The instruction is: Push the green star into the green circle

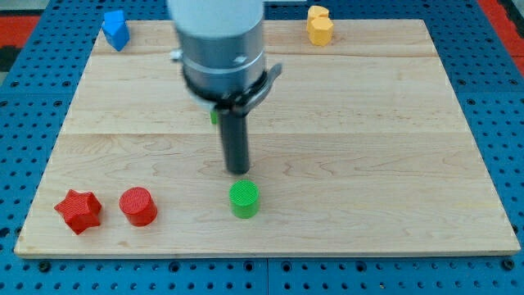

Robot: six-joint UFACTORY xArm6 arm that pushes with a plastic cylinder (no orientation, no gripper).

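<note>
The green circle (243,199) is a short green cylinder near the board's bottom edge, just left of centre. My tip (237,171) stands on the board a little above it, a small gap apart. The green star (214,116) is almost wholly hidden behind the arm's body; only a small green sliver shows at the rod's left, further up the board.
A red star (78,211) and a red cylinder (137,206) sit at the bottom left. A blue block (115,29) is at the top left edge, a yellow block (319,25) at the top right. The wooden board (393,147) lies on a blue pegboard.
</note>
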